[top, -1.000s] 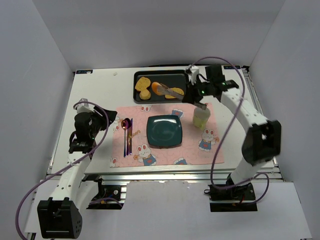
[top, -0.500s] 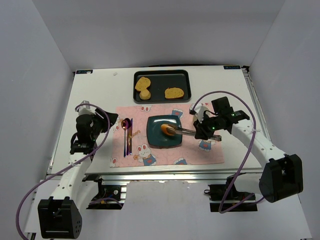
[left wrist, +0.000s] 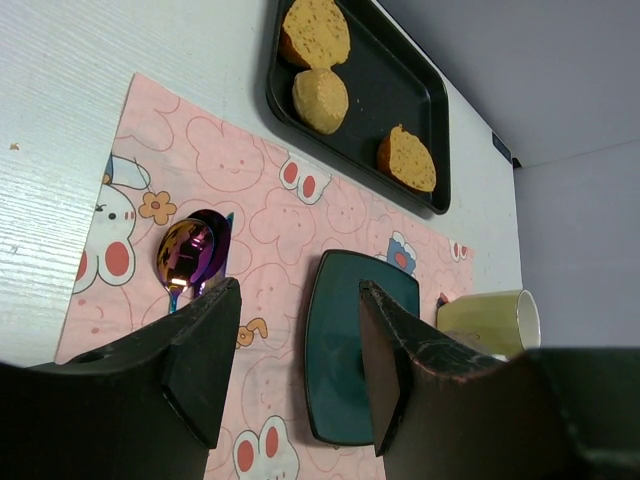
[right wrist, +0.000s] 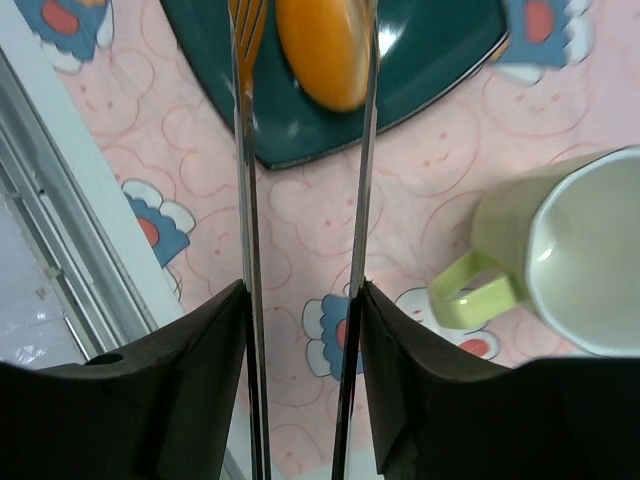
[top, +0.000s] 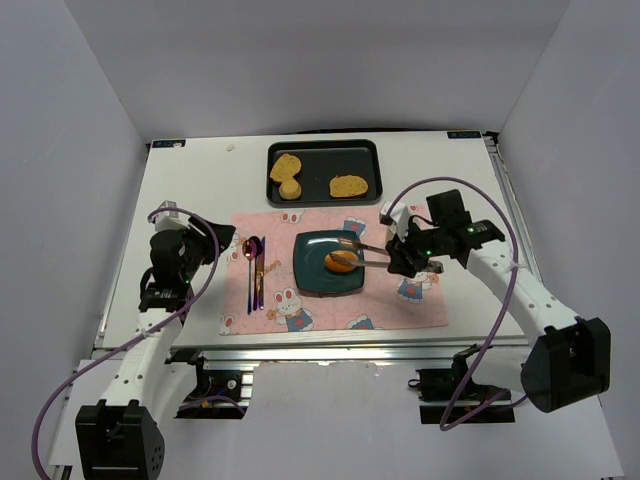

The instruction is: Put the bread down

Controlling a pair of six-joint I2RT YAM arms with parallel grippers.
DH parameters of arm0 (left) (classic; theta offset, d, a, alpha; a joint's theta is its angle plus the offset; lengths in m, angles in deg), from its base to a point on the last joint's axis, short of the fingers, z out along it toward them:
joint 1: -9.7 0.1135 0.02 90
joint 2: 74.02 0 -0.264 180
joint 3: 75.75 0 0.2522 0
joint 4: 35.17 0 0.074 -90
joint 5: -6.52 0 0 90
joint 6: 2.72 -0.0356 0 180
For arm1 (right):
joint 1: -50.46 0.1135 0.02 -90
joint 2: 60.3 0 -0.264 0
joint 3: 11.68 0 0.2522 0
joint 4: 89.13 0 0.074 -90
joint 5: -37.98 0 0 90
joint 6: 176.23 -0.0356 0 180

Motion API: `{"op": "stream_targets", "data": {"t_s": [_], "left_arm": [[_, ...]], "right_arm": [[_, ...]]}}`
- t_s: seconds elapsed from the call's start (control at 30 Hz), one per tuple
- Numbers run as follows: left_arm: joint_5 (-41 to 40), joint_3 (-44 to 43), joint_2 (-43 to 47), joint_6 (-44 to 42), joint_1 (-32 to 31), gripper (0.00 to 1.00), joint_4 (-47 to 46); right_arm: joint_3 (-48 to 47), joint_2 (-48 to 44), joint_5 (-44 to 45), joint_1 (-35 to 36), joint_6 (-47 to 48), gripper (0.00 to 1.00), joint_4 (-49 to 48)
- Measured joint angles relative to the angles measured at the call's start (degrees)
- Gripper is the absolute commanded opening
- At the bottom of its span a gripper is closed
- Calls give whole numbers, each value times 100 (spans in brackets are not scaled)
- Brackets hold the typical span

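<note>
Travelling from the tray (top: 322, 146) behind the plate (top: 312, 275) is finished for the bread (top: 341, 262): a second ago it was being lifted there, half a second ago it was hanging over the plate in pinched tongs (top: 368, 255), and now it is lying on the plate, slightly right of the plate's centre. The tong arms are spreading apart on either side of it. I judge that the placing is essentially done and only the withdrawal is left.

The right gripper (right wrist: 300, 295), reaching in from the right of the plate, is gripping the tongs, its fingers (right wrist: 190, 390) pressing the handles only loosely enough for the tips to stand wider than the bread. One tong arm is running right along the bread's edge; whether it is touching cannot be told. The other is standing clear of it.

The left gripper (left wrist: 300, 330) is hovering well to the left of the plate with its fingers spread and nothing between them.
</note>
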Motion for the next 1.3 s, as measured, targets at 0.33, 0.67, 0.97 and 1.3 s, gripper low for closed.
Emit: {"op": "stream_targets", "data": {"t_s": [0.33,0.67,0.97,1.3], "left_arm": [[90,-2,-33,13,0,5,-33],[188,-7,-289,-122,-289,20,-61],[120,-7,-330,-245,-376,60,-4],[7,-7,-166,-245,-376,58,190]], "right_arm": [[-855,-341,92,-581,-1056,0,-717],[-424,1126,1696,-3045,-2450,16,-2439],[629,2022,2175,-3108,-2490,65,-3119],[503,1768,2267,-3167,-2057,89,-2946]]}}
